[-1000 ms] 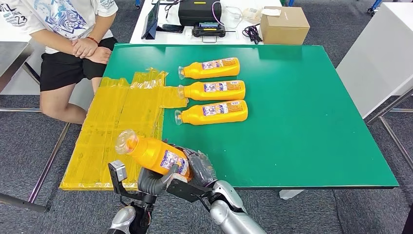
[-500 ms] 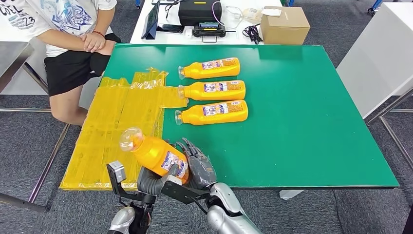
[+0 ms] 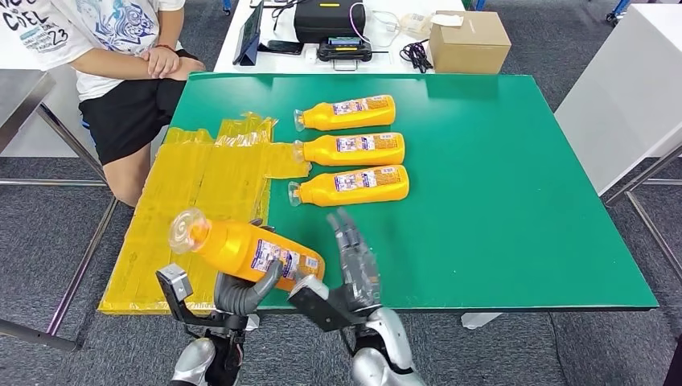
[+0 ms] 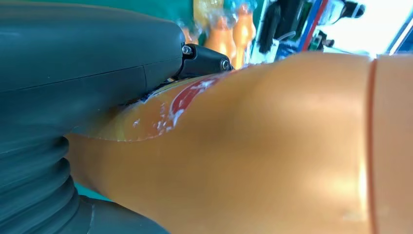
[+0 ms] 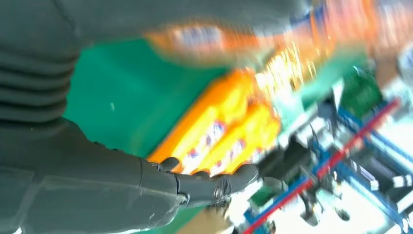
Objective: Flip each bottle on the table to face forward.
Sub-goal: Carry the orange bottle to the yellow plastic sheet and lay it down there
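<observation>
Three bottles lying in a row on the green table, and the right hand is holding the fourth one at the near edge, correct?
Not quite: the left hand grips the fourth bottle, as the head view shows. The right hand is beside it, fingers spread and holding nothing. The three bottles do lie in a row on the green table.

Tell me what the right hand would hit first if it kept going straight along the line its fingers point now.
Probably the nearest lying bottle. The right hand is open, its fingers aimed up the green table toward that bottle's neck end, with bare tabletop between. Depth is unclear, so the hand might pass above it.
</observation>
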Tool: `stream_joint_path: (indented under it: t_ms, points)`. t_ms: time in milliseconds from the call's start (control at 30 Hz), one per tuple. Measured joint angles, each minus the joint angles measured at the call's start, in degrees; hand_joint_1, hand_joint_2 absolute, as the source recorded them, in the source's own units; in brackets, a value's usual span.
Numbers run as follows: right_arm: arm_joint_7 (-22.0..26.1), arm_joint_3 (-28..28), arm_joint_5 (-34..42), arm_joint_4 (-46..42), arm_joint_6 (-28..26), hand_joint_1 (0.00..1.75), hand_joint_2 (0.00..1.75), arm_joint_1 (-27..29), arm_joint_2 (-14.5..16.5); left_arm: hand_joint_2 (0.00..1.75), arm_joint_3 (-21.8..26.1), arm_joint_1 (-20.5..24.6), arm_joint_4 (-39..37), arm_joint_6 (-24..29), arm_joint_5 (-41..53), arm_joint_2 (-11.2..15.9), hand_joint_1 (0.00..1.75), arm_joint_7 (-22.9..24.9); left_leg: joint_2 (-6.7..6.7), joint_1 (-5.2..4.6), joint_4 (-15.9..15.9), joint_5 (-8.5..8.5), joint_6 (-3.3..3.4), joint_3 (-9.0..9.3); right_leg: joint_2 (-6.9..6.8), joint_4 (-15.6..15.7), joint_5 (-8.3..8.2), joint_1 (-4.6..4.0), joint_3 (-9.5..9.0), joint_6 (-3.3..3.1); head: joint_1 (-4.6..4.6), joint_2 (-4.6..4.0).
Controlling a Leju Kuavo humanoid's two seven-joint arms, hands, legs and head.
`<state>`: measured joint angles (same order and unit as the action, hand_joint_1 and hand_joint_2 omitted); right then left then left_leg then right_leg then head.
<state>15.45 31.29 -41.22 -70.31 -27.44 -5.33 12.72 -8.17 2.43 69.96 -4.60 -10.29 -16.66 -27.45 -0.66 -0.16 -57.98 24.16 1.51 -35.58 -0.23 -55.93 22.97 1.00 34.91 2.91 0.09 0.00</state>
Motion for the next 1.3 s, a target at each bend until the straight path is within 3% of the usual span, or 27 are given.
stream_joint_path:
  t_ms: [167, 467, 533, 667, 900, 967, 1067, 1133, 1200, 1300]
  points:
    - [7.3, -0.5, 4.6, -8.9, -0.9, 0.00, 0.00, 3.3, -0.1, 1.75, 0.9, 0.6, 0.1, 6.4, 5.3, 0.2, 1.75, -3.0, -0.01, 0.00, 0.0, 0.00, 0.00, -0.01, 0.00, 0.0, 0.00, 0.00, 0.00, 0.00, 0.00, 0.00]
    - [8.5, -0.3, 5.4, -17.0, -1.7, 0.00, 0.00, 5.7, -0.1, 1.75, 1.6, 1.8, 0.1, 9.0, 7.7, 0.3, 1.75, -4.0, 0.00, 0.00, 0.0, 0.00, 0.00, 0.01, 0.00, 0.0, 0.00, 0.00, -0.01, 0.00, 0.00, 0.00]
    - [10.6, -0.2, 7.2, -18.4, -3.0, 0.00, 0.00, 6.0, -0.1, 1.75, 1.6, 2.2, 0.1, 13.6, 11.8, 0.4, 1.75, -5.5, -0.01, 0.00, 0.0, -0.01, 0.00, 0.00, 0.00, 0.0, 0.00, 0.00, -0.01, 0.00, 0.01, 0.00]
    - [13.6, 0.3, 14.0, -22.7, -4.0, 0.00, 0.00, 6.2, -0.1, 1.75, 2.2, 5.1, -0.1, 28.1, 25.0, 1.2, 1.75, -8.5, -0.01, 0.01, 0.0, -0.01, 0.00, 0.00, 0.00, 0.0, 0.00, -0.01, -0.02, 0.00, 0.01, 0.00]
    - [14.3, 0.0, 22.6, -23.2, 1.9, 0.00, 0.00, 5.1, -0.1, 1.75, 5.6, 11.1, -5.0, 38.5, 38.5, 3.6, 1.75, -8.9, 0.02, 0.03, 0.0, -0.04, -0.02, 0.03, 0.00, 0.0, -0.01, -0.01, -0.02, -0.01, 0.01, 0.00]
    - [14.4, -0.1, 23.9, -22.7, 3.0, 0.00, 0.00, 4.4, -0.1, 1.75, 7.3, 12.9, -7.0, 41.9, 50.0, 4.2, 1.75, -7.0, 0.02, 0.03, 0.0, -0.05, -0.02, 0.02, 0.00, 0.0, -0.01, -0.01, -0.03, -0.01, 0.01, 0.00]
    - [14.5, -0.2, 25.5, -21.9, 4.5, 0.00, 0.00, 3.2, -0.1, 1.75, 13.0, 16.0, -8.6, 44.1, 78.3, 4.7, 1.75, -2.2, 0.03, 0.03, 0.0, -0.05, -0.02, 0.02, 0.01, 0.0, -0.02, -0.01, -0.03, -0.01, 0.02, 0.00]
    - [14.5, -0.2, 26.2, -21.3, 5.2, 0.00, 0.00, 2.5, -0.1, 1.75, 16.0, 18.1, -9.4, 44.3, 92.4, 5.6, 1.75, 3.0, 0.07, 0.03, 0.0, -0.06, -0.03, 0.02, 0.01, 0.0, -0.05, -0.01, -0.01, -0.05, 0.02, 0.00]
    - [14.5, -0.2, 26.7, -20.6, 5.6, 0.00, 0.00, 2.1, 0.0, 1.75, 16.6, 20.2, -11.2, 44.4, 98.1, 7.3, 1.75, 10.1, 0.09, 0.03, 0.0, -0.06, -0.04, 0.03, 0.02, 0.0, -0.10, -0.03, 0.02, -0.13, 0.01, 0.00]
    - [14.4, -0.1, 27.2, -20.0, 6.2, 0.00, 0.00, 1.7, 0.1, 1.75, 13.2, 23.5, -15.9, 44.4, 99.1, 10.9, 1.75, 20.4, 0.06, 0.07, 0.0, -0.10, -0.08, 0.03, 0.01, 0.0, -0.12, -0.05, 0.03, -0.16, 0.00, 0.00]
